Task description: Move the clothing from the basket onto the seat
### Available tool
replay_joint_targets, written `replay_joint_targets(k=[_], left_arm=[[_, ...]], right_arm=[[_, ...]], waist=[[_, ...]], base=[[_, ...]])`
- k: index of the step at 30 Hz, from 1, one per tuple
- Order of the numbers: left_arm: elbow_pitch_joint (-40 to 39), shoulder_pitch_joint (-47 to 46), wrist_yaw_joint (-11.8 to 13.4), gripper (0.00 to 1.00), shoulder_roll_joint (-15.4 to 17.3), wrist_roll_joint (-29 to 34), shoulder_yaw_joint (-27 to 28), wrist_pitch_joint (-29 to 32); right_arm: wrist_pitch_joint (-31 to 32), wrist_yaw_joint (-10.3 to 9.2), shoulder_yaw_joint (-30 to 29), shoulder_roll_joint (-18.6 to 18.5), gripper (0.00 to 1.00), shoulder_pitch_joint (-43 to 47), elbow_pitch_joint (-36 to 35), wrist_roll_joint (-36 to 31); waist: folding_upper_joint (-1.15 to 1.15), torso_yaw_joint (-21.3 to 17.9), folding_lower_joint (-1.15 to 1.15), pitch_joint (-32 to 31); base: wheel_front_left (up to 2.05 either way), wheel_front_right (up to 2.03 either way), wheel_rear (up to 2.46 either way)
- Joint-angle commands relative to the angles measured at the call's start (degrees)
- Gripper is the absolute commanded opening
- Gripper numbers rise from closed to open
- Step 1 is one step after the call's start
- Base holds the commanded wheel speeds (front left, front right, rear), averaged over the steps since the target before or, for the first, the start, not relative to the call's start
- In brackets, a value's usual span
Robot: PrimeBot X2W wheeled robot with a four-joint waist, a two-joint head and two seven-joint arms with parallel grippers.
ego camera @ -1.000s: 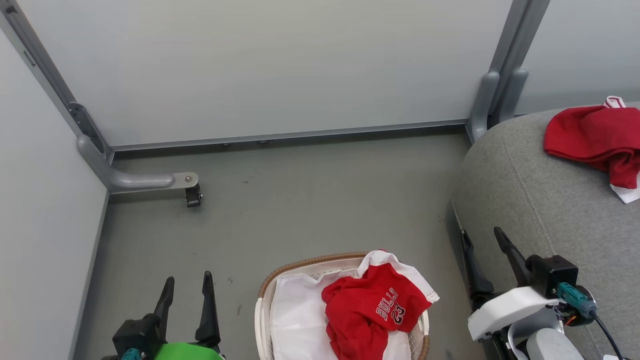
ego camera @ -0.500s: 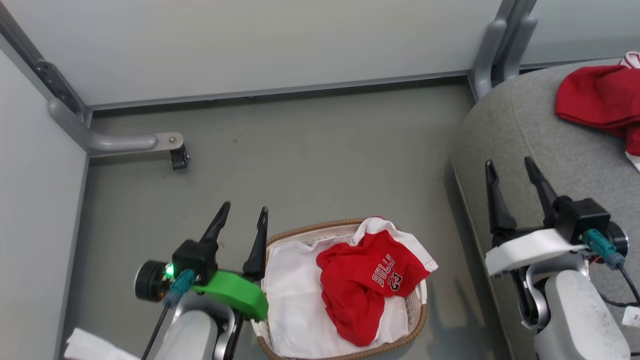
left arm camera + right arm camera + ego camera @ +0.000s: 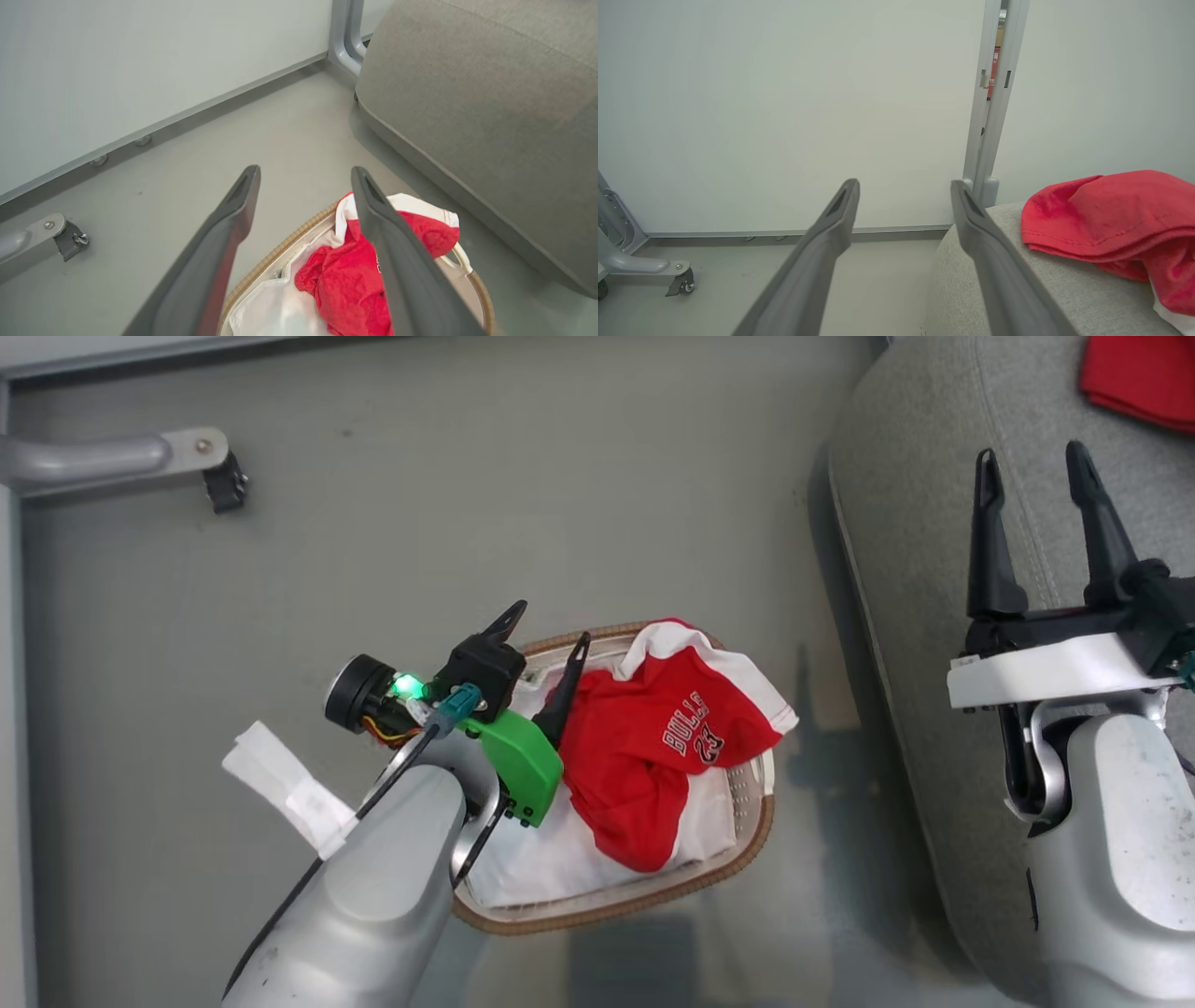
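Note:
A red garment with white trim and "BULLS 23" lettering (image 3: 667,747) lies bunched in the oval white basket (image 3: 611,901) on the floor, over a white liner (image 3: 551,863). My left gripper (image 3: 551,630) hangs open above the basket's far-left rim, empty, one finger just left of the garment. The left wrist view shows the garment (image 3: 345,284) between and below the fingers. On the grey seat (image 3: 920,551) at right lies another red garment (image 3: 1144,373), also in the right wrist view (image 3: 1115,214). My right gripper (image 3: 1032,467) stands open and empty over the seat's edge.
Grey floor (image 3: 523,495) surrounds the basket. A grey partition foot with a caster (image 3: 219,485) sits at the upper left. White wall panels (image 3: 784,102) and a metal post (image 3: 994,93) stand behind. A white tag (image 3: 285,789) hangs from my left forearm.
The camera tilted down, shifting the whole scene upward. My left arm reached forward and right, from beside the basket to over its rim next to the red garment. Both grippers stayed open.

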Motion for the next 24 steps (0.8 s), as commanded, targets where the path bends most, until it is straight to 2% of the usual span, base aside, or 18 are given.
replay_joint_targets(k=[1,8,13,24], left_arm=[[2.0,-2.2,-0.1,1.00,0.4,-0.5,-1.3,0.2],[13.8,-8.1,1.0,1.00,0.4,3.6,-9.5,2.6],[17.7,-10.0,1.0,1.00,0.4,3.5,-13.1,3.1],[26.6,-15.9,2.5,1.00,0.9,3.9,-15.4,2.6]], right_arm=[[-0.1,-0.08,0.1,-0.1,1.00,-1.3,-0.9,0.2],[-0.1,-0.07,1.8,-0.1,1.00,-3.7,-3.8,2.1],[-0.1,-0.08,3.5,-0.1,1.00,-5.3,-4.7,3.8],[-0.1,-0.08,7.0,-0.1,1.00,-10.4,-7.7,6.9]], waist=[[0.00,-5.5,-0.01,9.2],[0.00,-9.2,-0.01,16.7],[0.00,-11.6,-0.01,20.8],[0.00,-16.1,-0.01,28.7]], base=[[0.00,0.00,0.00],[0.00,0.00,0.00],[0.00,0.00,0.00],[0.00,0.00,0.00]])
